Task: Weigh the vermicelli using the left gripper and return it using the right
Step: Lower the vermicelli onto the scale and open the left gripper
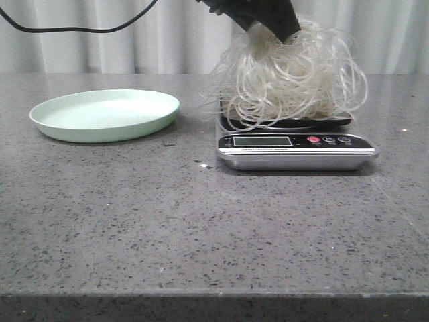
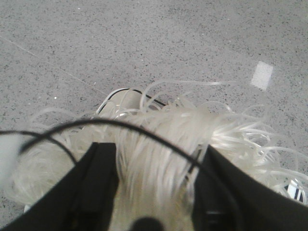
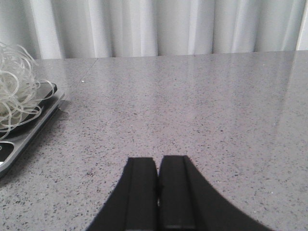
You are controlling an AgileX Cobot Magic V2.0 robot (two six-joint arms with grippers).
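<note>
Front view shows the vermicelli heaped on the scale right of the green plate, with the left pincer slanting down from above into the top of the bundle, so the nest lies directly under and between its fingers. Left wrist view has both black fingers straddling the strands, clamped on them, above the grey counter. Right wrist view finds the right pincer closed on nothing, low over the counter, with the vermicelli well off to one side.
</note>
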